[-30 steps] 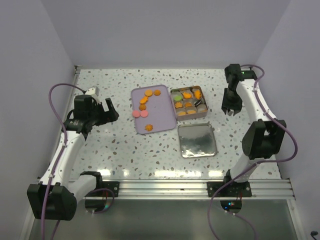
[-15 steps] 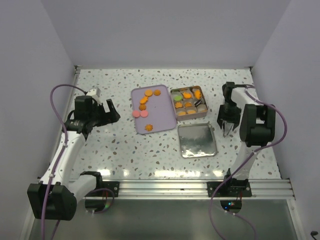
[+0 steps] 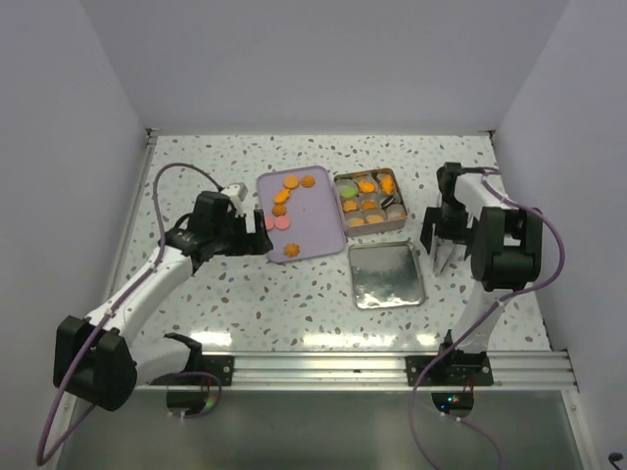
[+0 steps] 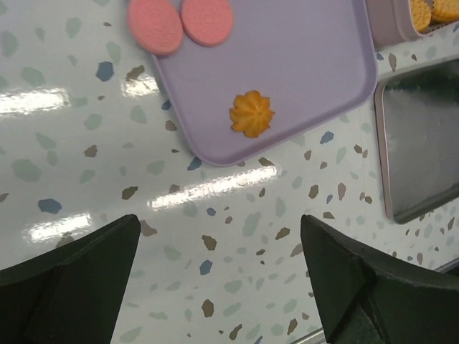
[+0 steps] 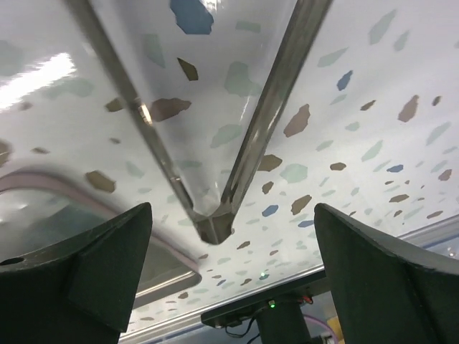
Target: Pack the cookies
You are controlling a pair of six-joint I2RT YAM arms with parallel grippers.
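Observation:
Orange cookies [image 3: 285, 196], two pink ones [image 3: 273, 223] and an orange flower cookie [image 3: 290, 251] lie on the lilac tray [image 3: 318, 225]. More cookies [image 3: 364, 199] sit in the compartments of the square metal tin [image 3: 397, 221]. My left gripper [image 3: 257, 238] stands open at the tray's near left edge. In the left wrist view the flower cookie [image 4: 252, 113] and pink cookies [image 4: 181, 21] lie ahead of the open left gripper [image 4: 219, 229], which holds nothing. My right gripper [image 3: 437, 257] is open and empty, just right of the tin and lid.
The tin's flat metal lid [image 3: 385, 274] lies open side up, near side of the tin. In the right wrist view a pair of shiny metal tongs [image 5: 213, 223] sits between the fingers of my right gripper [image 5: 233, 211], with the lid [image 5: 72, 222] at lower left.
My left arm has swung right, up to the tray's near left edge. My right arm has come down beside the tin and lid, and its jaws have opened wide.

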